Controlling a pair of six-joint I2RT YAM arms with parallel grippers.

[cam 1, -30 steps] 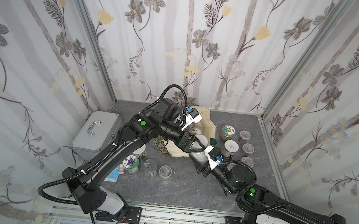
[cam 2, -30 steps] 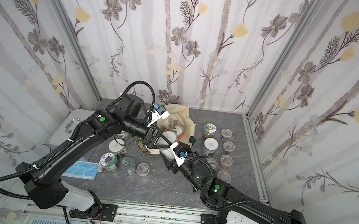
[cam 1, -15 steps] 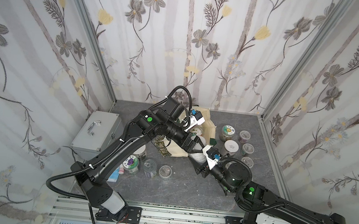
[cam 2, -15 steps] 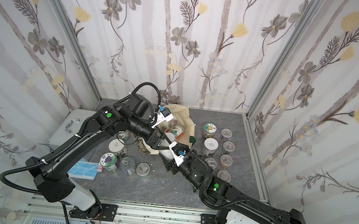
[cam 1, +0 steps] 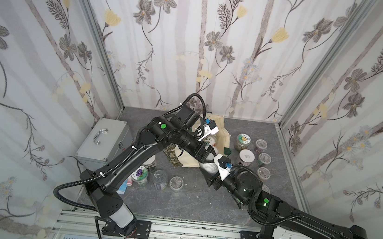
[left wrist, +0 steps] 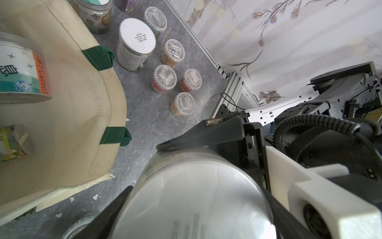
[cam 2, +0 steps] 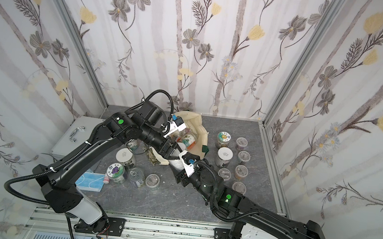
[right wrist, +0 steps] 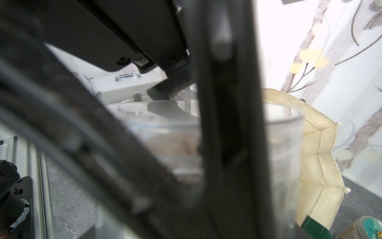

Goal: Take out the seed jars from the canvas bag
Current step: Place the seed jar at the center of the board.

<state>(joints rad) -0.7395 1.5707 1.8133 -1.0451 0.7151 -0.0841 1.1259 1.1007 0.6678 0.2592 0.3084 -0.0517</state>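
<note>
The silver case (cam 1: 103,140) sits far left, with seed jars (cam 1: 140,174) standing beside it. The canvas bag (cam 1: 224,134) lies centre, mouth open, jars inside. In front, the left gripper (cam 1: 206,157) straddles one large jar (left wrist: 196,202), jaws wide; contact cannot be confirmed. The right gripper (cam 1: 211,173) clamps that jar. More jars stand right.

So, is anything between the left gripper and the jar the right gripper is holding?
Nothing visible. The jar sits between the fingers of the left gripper, with the right gripper gripping it from the opposite side.
</note>
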